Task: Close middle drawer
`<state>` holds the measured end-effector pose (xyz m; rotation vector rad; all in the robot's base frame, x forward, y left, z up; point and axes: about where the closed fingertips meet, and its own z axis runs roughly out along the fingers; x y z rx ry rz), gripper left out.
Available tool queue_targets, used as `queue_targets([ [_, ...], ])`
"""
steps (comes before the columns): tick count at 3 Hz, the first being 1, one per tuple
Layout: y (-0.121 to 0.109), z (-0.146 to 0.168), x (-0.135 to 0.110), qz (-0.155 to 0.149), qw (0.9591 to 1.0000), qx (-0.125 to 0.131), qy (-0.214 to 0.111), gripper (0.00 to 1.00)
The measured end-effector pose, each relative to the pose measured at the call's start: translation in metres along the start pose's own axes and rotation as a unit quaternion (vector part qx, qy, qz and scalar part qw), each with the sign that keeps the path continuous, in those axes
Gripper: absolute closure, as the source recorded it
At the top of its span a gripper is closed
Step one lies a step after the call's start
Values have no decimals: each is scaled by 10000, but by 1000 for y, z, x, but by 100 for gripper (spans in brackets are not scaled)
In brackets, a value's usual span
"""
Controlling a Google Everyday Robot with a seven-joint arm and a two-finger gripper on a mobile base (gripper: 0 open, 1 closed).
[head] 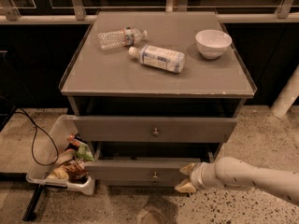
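Note:
The middle drawer (126, 171) is the lower grey front with a small round knob (154, 175). It stands pulled out a little from the cabinet, with a dark gap above it. The similar knobbed drawer front (117, 129) sits directly above it. My gripper (186, 178) comes in from the right on a white arm (247, 175). It is at the right part of the middle drawer's front, just right of the knob. Its two tan fingertips (188, 169) are spread apart, one above the other, holding nothing.
On the cabinet top (93, 73) lie a clear bottle (119, 37), a white labelled bottle (159, 58) and a white bowl (213, 43). A clear bin (43, 175) of snack packs stands on the floor at the left, beside a black cable (35, 139). A white post (287, 97) stands at the right.

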<state>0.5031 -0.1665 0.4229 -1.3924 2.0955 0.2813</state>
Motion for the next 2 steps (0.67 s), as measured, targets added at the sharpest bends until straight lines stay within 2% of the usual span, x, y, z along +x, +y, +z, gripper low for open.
queue_targets([
  [1, 0, 0, 0, 0, 10000, -1, 0, 0],
  [2, 0, 0, 0, 0, 10000, -1, 0, 0],
])
